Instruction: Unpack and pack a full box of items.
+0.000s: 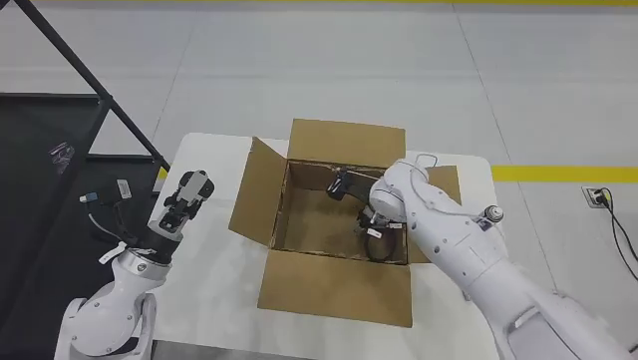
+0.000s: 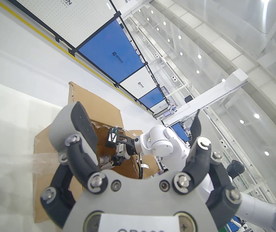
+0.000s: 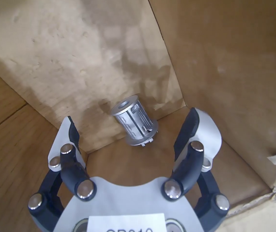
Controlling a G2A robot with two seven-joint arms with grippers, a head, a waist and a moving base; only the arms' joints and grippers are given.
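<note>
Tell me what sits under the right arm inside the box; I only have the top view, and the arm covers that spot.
Observer: A silver metal cylinder lies on its side on the floor of the box, tucked into a corner.
Operator: Does the right gripper have it?
Observer: No. The right gripper is open, and neither finger touches the cylinder.
Operator: And the left gripper?
Observer: The left gripper is open with nothing between its fingers.

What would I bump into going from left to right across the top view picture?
Black frame → left gripper → cardboard box → right arm → plug socket on the floor.
</note>
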